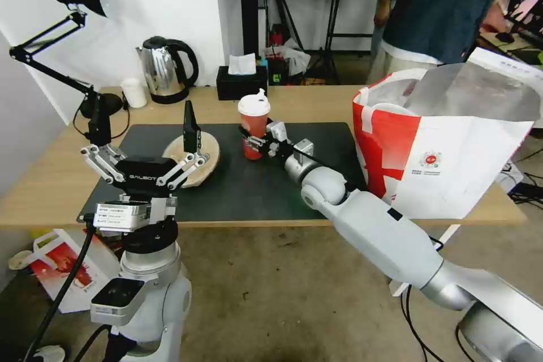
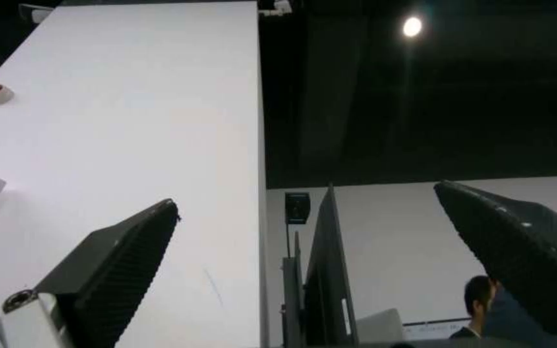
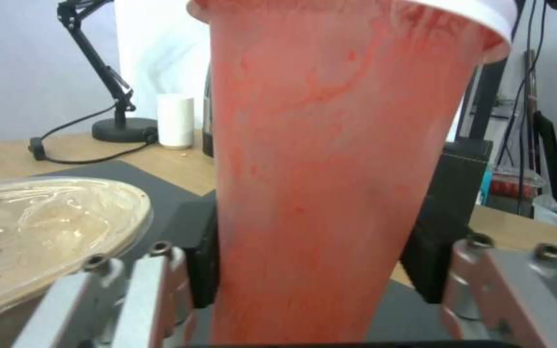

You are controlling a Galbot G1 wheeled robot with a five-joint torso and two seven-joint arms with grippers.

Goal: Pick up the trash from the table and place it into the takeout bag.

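From the head view we see our right end effector (image 1: 257, 144) reaching across the black mat (image 1: 237, 181) to the tall red cup (image 1: 253, 127), which stands upright near the mat's far edge at the middle of the bench (image 1: 51, 181); the pads sit on either side of the cup low on its body, a hold we judge keeps the lid clear. The takeout bag (image 1: 447, 147) stands open at the bench's right end, its mouth well above the cup, so we reckon the cup must rise before it can go over the rim. The mat between cup and bag lies bare, which leaves room to travel. Our left end effector (image 1: 144, 150) hangs above the mat's near-left part with its fingers spread wide and turned upward, just in front of the shallow beige bowl (image 1: 195, 158). The black tissue box (image 1: 240, 82) stands at the far edge, well apart. From the left wrist view we see two dark pads (image 2: 117, 275) far apart with nothing between them. From the right wrist view the cup's red wall stands between the two black pads (image 3: 202, 261), which press against it on both sides, and the beige bowl lies just beside on the mat.
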